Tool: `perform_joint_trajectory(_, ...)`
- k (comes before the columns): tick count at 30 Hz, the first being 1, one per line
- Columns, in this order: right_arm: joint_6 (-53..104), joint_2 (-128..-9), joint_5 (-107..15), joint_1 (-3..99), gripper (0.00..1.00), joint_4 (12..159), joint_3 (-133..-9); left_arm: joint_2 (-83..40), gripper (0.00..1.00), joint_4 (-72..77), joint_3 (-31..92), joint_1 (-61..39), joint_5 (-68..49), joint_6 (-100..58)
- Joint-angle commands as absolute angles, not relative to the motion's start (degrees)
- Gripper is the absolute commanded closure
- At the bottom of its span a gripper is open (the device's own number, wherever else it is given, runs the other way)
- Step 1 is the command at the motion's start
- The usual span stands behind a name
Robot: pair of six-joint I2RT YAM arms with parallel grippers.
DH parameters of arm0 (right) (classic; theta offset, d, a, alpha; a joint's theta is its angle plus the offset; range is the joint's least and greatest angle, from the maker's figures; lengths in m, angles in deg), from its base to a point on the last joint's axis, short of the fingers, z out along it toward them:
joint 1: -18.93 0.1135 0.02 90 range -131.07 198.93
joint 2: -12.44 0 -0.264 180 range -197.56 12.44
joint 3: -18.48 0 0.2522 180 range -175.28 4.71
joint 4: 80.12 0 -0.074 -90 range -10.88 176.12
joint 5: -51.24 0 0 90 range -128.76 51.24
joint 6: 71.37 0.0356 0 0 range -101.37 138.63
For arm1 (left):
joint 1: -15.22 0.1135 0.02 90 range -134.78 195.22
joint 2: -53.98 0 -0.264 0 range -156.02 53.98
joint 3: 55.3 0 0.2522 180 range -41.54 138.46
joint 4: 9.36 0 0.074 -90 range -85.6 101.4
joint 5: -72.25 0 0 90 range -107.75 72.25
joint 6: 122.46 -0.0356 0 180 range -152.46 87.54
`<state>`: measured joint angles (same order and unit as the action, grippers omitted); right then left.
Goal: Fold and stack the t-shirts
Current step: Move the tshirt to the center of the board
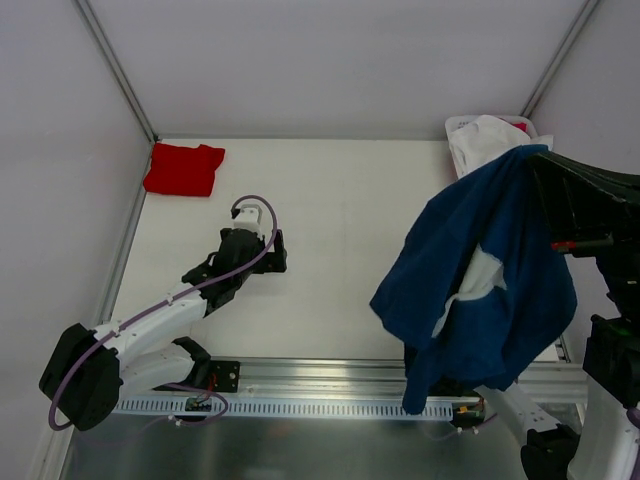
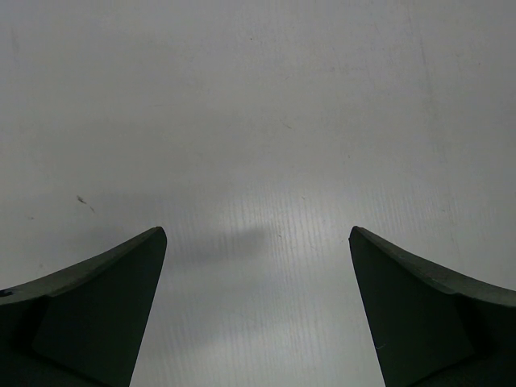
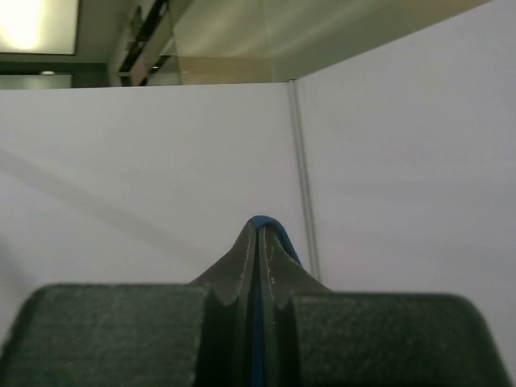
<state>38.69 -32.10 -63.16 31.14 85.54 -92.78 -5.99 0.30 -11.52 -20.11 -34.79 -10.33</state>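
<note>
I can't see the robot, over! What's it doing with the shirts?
Left gripper open over table. Right gripper shut on navy tee, held up, dangling. Red tee folded, far-left corner. White tee heaped behind.

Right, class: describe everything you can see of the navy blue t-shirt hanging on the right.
The navy blue t-shirt is soft, creased cloth, hanging unfolded in the air from the right gripper, whose jaws are shut on a pinched edge; a blue sliver shows between them in the wrist view. A pale patch of print shows among its folds. It drapes above the right side of the table, its lowest corner reaching over the near rail. Whether it touches the table cannot be told.
</note>
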Motion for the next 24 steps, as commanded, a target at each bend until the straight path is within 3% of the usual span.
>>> perform_joint_trajectory(1, 49.5, -33.3, -72.0, 31.4, 1.0, 97.6, -91.5, -4.4, 0.01, -2.3, -12.2, -20.6, -35.2, -9.8)
perform_joint_trajectory(13, 54.2, -34.8, -71.3, 31.4, 1.0, 101.0, -75.0, -3.4, 0.01, -2.6, -12.5, -20.6, -34.7, -10.0)
perform_joint_trajectory(24, 48.7, -41.6, -68.0, 32.2, 1.0, 100.8, -59.1, -3.1, 0.01, -2.6, -12.3, -20.7, -33.5, -10.0)
